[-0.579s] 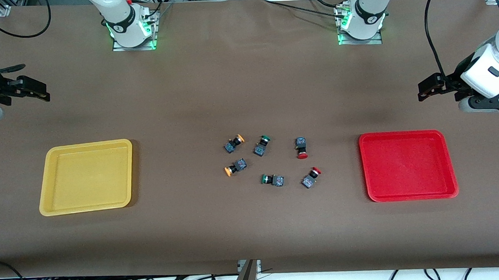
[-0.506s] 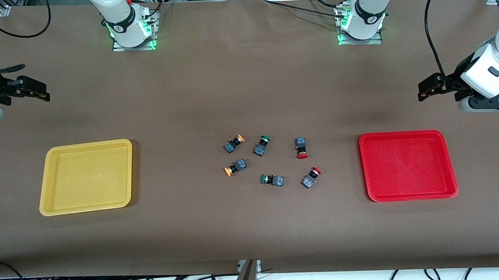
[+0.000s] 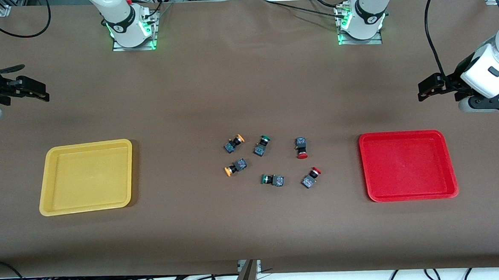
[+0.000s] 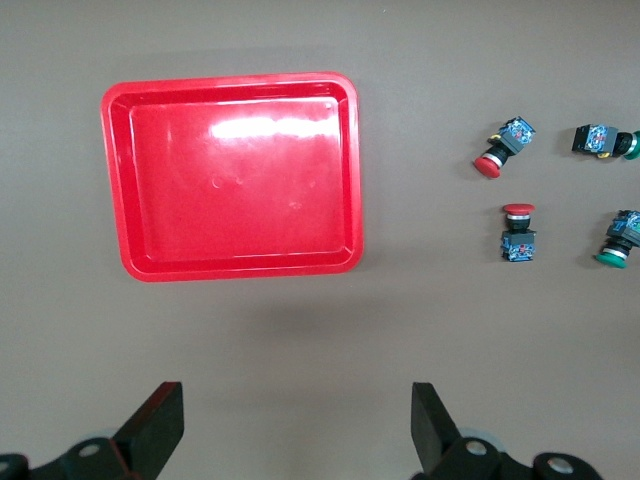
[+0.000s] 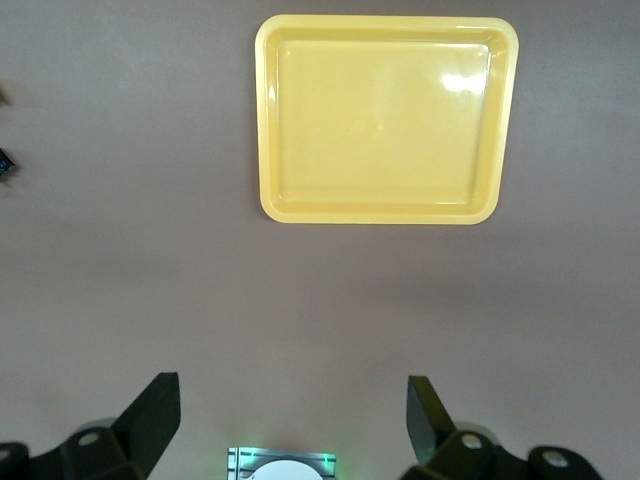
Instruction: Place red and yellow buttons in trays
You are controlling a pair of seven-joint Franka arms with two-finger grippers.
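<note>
Nothing on the worktop (image 3: pixel 254 225) has moved since the earlier frames, and both my arms wait as before. My left pincer (image 3: pixel 425 89) hangs spread open and empty over bare worktop at the left arm's end, farther from the front camera than the red tray (image 3: pixel 408 166); my right pincer (image 3: pixel 37 90) hangs likewise, open and empty, at the right arm's end, farther than the yellow tray (image 3: pixel 86 176). Both arms are cut off by the front view's edges. Between the empty trays lie two yellow buttons (image 3: pixel 234 144), two red buttons (image 3: pixel 301 148) and two green buttons (image 3: pixel 262 145), all apart from one another.
</note>
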